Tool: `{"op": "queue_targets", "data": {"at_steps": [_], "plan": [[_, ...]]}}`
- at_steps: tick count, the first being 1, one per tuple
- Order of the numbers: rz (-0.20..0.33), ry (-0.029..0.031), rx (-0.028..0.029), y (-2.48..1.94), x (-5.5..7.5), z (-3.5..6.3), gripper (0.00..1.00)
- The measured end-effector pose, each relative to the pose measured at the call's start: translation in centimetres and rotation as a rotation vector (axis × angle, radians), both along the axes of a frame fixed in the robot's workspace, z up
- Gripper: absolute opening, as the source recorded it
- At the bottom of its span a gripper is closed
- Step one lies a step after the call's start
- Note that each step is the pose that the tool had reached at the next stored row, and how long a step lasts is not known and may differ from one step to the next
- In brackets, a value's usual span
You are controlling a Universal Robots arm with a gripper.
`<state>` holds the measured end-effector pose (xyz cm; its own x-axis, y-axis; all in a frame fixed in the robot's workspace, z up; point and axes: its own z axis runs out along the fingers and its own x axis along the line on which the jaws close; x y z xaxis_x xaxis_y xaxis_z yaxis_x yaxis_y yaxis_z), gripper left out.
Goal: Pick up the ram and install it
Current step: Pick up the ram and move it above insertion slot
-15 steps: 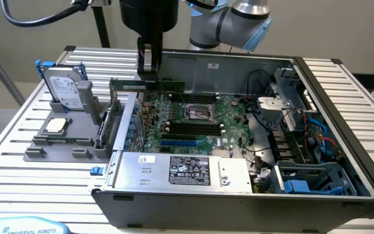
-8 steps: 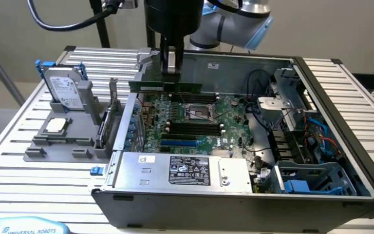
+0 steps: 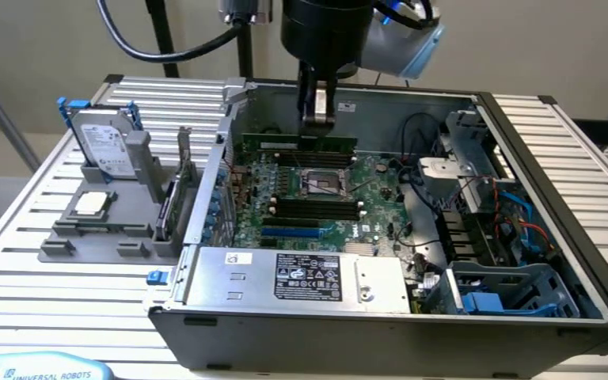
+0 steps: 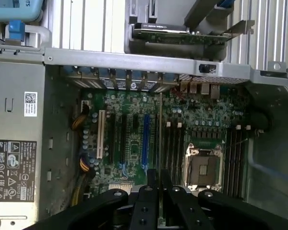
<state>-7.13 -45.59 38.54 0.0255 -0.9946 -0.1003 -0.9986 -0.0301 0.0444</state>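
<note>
Ram (image 3: pixel 297 144) pinched edge-down in gripper (image 3: pixel 318 120), over motherboard (image 3: pixel 373 178), between case walls (image 3: pixel 410 107).

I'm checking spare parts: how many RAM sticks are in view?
1. The ram is held by the gripper, jaws closed on it, over the motherboard. Others could be hidden behind the arm.

Take the exterior view as a clock face centred on the motherboard (image 3: pixel 373 202). The case (image 3: pixel 389 332) is open-topped, so there is free room straight above. The power supply (image 3: pixel 294 277) blocks 6 o'clock. The drive cage (image 3: pixel 515 289) and loose cables (image 3: pixel 510 207) crowd 3 to 4 o'clock (a tight corner). The gripper (image 3: pixel 320 119), clamped on the ram (image 3: pixel 298 144), hangs at 12 o'clock near the far wall.
</note>
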Motion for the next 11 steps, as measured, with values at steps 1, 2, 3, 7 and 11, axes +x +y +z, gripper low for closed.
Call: {"op": "queue_targets", "data": {"at_steps": [1,2,3,7,11], "plan": [[0.000,0.0001,-0.0002,0.25,0.4,-0.16,0.14],[0.000,0.0002,-0.0005,0.52,0.7,-0.33,0.14],[0.000,0.0002,-0.0008,0.79,1.0,-0.50,0.14],[0.000,0.0004,-0.0029,1.91,2.1,-1.15,0.14],[0.000,0.0004,-0.0062,2.92,2.8,-1.77,0.14]]}}
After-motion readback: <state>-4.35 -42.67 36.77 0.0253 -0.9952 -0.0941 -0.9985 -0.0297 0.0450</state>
